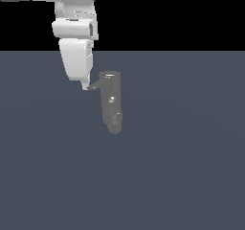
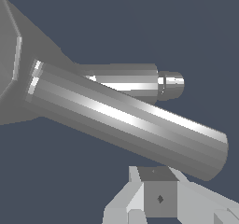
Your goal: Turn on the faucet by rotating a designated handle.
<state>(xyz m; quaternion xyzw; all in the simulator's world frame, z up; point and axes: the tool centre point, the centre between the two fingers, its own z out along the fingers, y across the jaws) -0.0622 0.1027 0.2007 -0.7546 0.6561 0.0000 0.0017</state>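
The faucet is observed as a dull grey upright column standing on the dark blue-grey floor, slightly toward ten o'clock of the exterior view's centre, with a flat cap above and a rounded knobby lower end. The handle, a thin straight grey rod, is seen jutting from the column's top toward eight o'clock in that view. The gripper is found at the handle's free end, touching it or just beside it; contact cannot be confirmed. In the wrist view the handle is shown as a long faceted bar running across the picture, with a second, shorter cylindrical part of the fixture behind it, and the pale gripper lying close beneath the bar's free end. Whether the claw is open or closed cannot be told, since the fingers are not separately resolved in either view. The handle is judged to be rigid, metallic and smooth, hence likely slippery under a side push. It is judged that force is best applied near the free end, where leverage about the column is greatest, and that the column itself is fixed and need not be held.
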